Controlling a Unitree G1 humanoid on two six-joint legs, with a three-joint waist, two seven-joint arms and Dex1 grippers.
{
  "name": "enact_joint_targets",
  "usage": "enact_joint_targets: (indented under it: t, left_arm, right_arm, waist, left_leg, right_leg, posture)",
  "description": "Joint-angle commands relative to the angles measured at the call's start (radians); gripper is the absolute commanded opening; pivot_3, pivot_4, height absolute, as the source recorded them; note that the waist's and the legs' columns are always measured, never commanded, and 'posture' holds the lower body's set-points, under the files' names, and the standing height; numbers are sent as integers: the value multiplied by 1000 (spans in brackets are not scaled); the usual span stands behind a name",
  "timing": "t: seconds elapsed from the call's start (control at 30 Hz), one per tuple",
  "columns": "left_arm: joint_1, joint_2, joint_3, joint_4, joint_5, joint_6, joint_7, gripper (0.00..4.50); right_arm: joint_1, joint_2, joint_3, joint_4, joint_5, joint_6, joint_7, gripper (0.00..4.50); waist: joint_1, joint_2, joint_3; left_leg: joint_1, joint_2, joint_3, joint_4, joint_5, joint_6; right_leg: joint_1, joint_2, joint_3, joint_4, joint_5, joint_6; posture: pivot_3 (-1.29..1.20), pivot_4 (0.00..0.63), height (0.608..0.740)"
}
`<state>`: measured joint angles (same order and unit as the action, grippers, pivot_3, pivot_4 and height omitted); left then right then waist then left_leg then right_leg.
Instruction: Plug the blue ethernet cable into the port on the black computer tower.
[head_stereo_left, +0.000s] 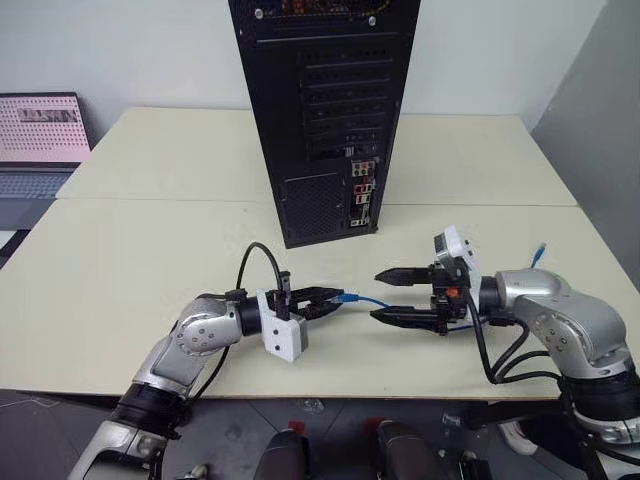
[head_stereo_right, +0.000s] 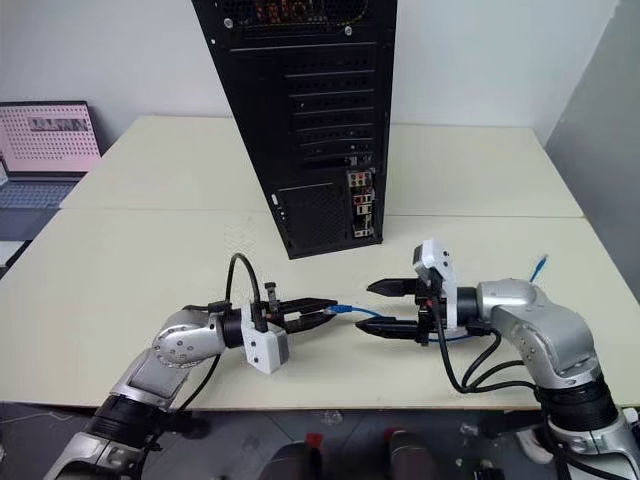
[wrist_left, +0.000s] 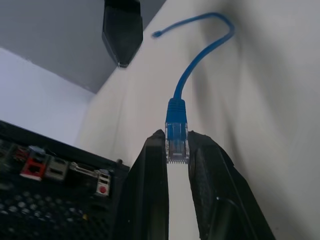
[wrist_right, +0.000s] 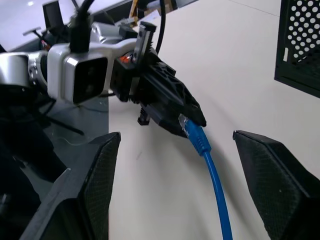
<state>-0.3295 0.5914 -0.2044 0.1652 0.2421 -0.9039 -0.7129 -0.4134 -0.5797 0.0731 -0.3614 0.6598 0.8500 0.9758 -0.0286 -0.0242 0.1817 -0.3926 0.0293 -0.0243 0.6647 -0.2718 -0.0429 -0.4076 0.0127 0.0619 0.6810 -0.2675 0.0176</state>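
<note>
Your left gripper (head_stereo_left: 325, 299) clamps the cable (head_stereo_left: 365, 300) by its plug, pointing sideways along the tower's (head_stereo_left: 325, 110) front. The port (head_stereo_left: 361, 196) lies beyond, slightly right. Right gripper (head_stereo_left: 392, 295) gapes wide around the cord, holding nothing.

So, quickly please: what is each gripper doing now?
Left gripper: shut on the clear-blue plug of the thin blue ethernet cable.
Right gripper: open, holding nothing.
</note>
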Motion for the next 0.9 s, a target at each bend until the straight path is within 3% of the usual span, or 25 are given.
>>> enact_joint_targets:
  t: [0.03,0.63,0.73,0.9]
  left_arm:
    - [-30,3,14,27,50,-122,85,283]
    - [-27,17,-2,38,144,-173,220,283]
    - [-27,18,-10,31,154,-169,226,283]
    - [-17,13,-16,21,163,-167,241,283]
  right_arm:
    - [-8,30,-10,-29,33,19,-50,3746]
    - [-38,60,55,43,16,3,-47,3746]
    - [-49,67,56,58,23,5,-54,3267]
    - [-55,67,65,73,15,-4,-51,2099]
  waist:
    - [0,0,0]
    - [-1,0,0]
    - [-1,0,0]
    - [-1,0,0]
  left_leg:
    - [0,0,0,0,0,0]
    - [-1,0,0,0,0,0]
    - [-1,0,-1,0,0,0]
    - [-1,0,-2,0,0,0]
  right_leg:
    - [0,0,0,0,0,0]
    - [0,0,-8,0,0,0]
    - [0,0,-9,0,0,0]
    - [0,0,-10,0,0,0]
  posture:
    - [0,150,740]
    - [0,150,740]
    - [0,150,740]
    - [0,150,740]
